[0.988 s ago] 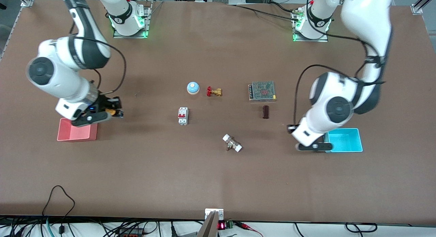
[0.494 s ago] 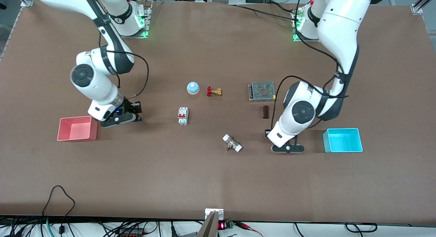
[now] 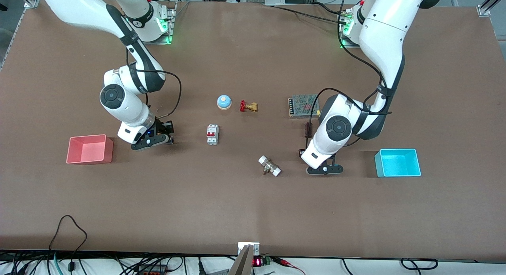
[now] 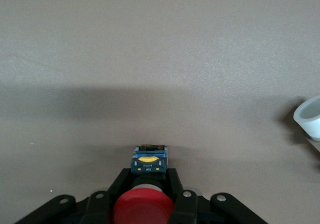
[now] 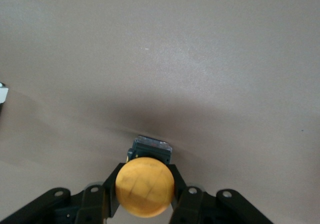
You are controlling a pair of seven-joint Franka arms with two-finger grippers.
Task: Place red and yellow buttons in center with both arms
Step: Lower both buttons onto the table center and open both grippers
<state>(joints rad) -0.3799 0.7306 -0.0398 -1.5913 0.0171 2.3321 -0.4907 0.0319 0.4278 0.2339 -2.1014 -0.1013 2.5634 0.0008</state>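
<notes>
My left gripper [image 4: 148, 180] is shut on the red button [image 4: 144, 210], its red cap toward the camera and its blue and black base pointing down at bare brown tabletop [image 4: 150, 59]. In the front view the left gripper [image 3: 324, 169] is over the table between the white-capped fitting [image 3: 269, 166] and the cyan bin [image 3: 398, 163]. My right gripper [image 5: 145, 181] is shut on the yellow button [image 5: 145, 186]. In the front view the right gripper [image 3: 155, 135] is over the table between the pink bin [image 3: 89, 149] and the circuit breaker [image 3: 212, 134]. Both buttons are hidden in the front view.
A blue bell [image 3: 223, 101], a brass valve with a red handle [image 3: 248, 106], a mesh-topped power supply [image 3: 303, 105] and a dark block [image 3: 308, 128] lie near the middle. The fitting's white cap [image 4: 310, 119] shows in the left wrist view.
Both arms have swung from beside their bins toward the middle of the table, each carrying its button. The left gripper is now close to the white-capped fitting.
</notes>
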